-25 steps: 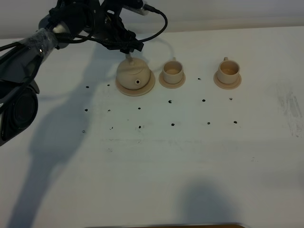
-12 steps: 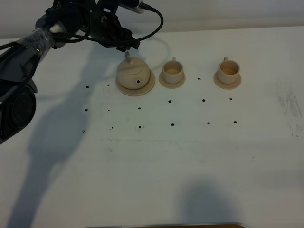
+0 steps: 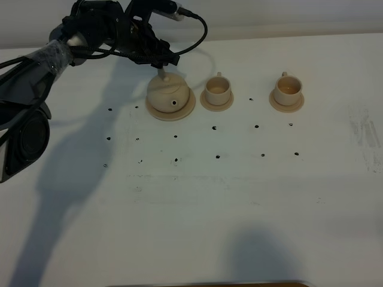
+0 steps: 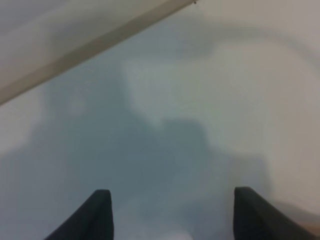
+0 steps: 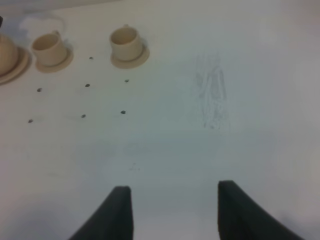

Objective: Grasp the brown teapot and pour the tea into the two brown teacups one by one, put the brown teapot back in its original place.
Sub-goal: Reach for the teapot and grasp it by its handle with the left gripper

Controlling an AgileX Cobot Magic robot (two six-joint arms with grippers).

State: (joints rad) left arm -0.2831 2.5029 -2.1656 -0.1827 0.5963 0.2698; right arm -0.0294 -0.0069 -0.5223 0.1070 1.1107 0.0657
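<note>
Fingers (image 4: 99, 216) of the left gripper (image 3: 163, 61): standing wide apart with nothing between them, only the shadowed table (image 3: 239, 197) showing in the wrist view. Position: hovering just above and behind the loop handle (image 3: 161, 74) of the brown teapot (image 3: 170, 95), and seemingly not touching it, though the overhead view is too small to be sure. Change: half a second ago these fingers were drawing up and away from the handle; now they are dipping back toward it, close to where they stood a second ago. Teapot: staying put over that whole second, sitting upright on the wide saucer (image 3: 191, 109), spout pointing away from the fingers. Further out, on the side of the pot away from the arm: nearer teacup (image 3: 217, 89) and, well beyond it, farther teacup (image 3: 288, 88), each resting on its own small saucer; whether tea is lying in them cannot be told. Right gripper (image 5: 175, 210): fingers likewise spreading wide and empty, waiting well apart from the crockery. Reading: no grip is being made yet. The left fingers appear to be re-aligning on the handle, so closing there looks like the step in hand.
</note>
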